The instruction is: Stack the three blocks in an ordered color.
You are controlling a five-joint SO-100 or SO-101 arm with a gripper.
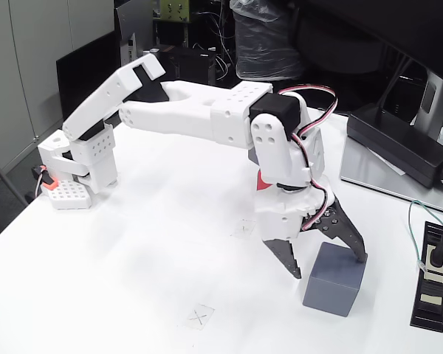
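White table [155, 287], broad and mostly bare, seen from the fixed view; two faint X marks taped on it near centre and front. White plastic arm [199, 110] reaches from its base at the left across to the right, wrist bent down. Black power adapter [395, 140] lies at the right rear, with a black power strip [432, 276] at the right edge; neither belongs to the job. Gripper [332, 265], dark fingers pointing down, jaws spread wide, one finger left of and one touching or just behind the top of the dark slate grey matte cube [334, 279], which sits on the table at front right. Not gripped as far as visible. A sliver of bright red [260, 181] shows behind the wrist, probably the red cube, mostly hidden. Second grey cube seems to sit on the red one, mostly hidden too. Judgement: stacking seems begun, one placement remaining. No containers in the scene.
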